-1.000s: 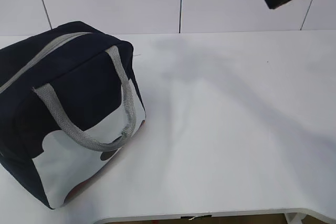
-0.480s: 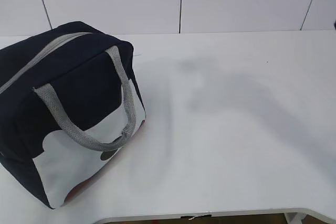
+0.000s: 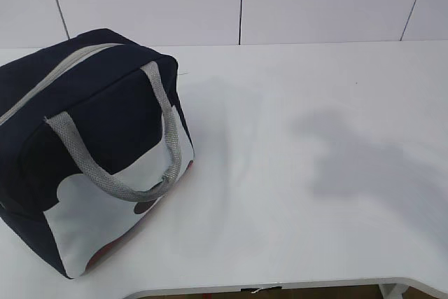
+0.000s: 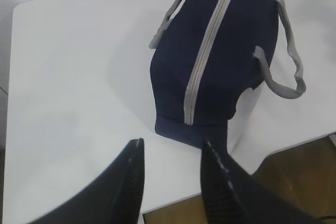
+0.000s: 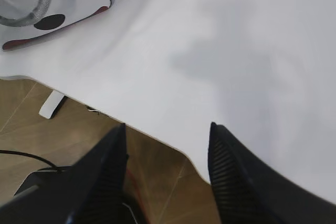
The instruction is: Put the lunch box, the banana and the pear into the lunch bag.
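While the lunch bag stands zipped at the surface's left end, zipper running away from the left fingers, these hang nearest, apart and empty. Right fingers apart, empty, farther off. Food unseen.

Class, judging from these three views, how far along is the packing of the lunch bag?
Apparently done: the lunch bag stands on the table with its zipper shut; no lunch box, banana or pear shows outside it, though its contents are hidden. In hand: nothing; the left claw and right claw are open and empty. Left: nothing visible.
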Tool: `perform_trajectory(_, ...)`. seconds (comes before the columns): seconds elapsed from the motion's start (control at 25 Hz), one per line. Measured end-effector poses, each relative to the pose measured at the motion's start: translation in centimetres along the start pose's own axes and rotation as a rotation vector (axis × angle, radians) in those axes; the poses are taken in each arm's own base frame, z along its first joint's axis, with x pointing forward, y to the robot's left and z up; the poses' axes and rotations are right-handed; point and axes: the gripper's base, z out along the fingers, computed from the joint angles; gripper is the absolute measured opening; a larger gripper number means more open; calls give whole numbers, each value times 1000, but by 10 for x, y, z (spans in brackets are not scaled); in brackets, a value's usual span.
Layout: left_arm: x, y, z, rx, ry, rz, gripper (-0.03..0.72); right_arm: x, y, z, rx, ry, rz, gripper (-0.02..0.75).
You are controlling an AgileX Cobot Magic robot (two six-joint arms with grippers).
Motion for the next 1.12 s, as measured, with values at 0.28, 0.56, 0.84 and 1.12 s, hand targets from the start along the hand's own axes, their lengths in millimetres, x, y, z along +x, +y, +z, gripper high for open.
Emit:
perform_trajectory(0.28,47,-11,10,87,16,-31,251,41,-9,-24,88,-95,-17,421)
perform_trajectory(0.56,92,-25,18,200,-42,94,244,74,-18,-22,202,-106,-42,421)
perform_trajectory(0.84,112,-29,38,249,-81,77,242,100,-18,-19,207,-125,-39,421)
perform_trajectory(1.12,113,-28,43,243,-94,109,242,127,-18,-17,211,-172,-31,421)
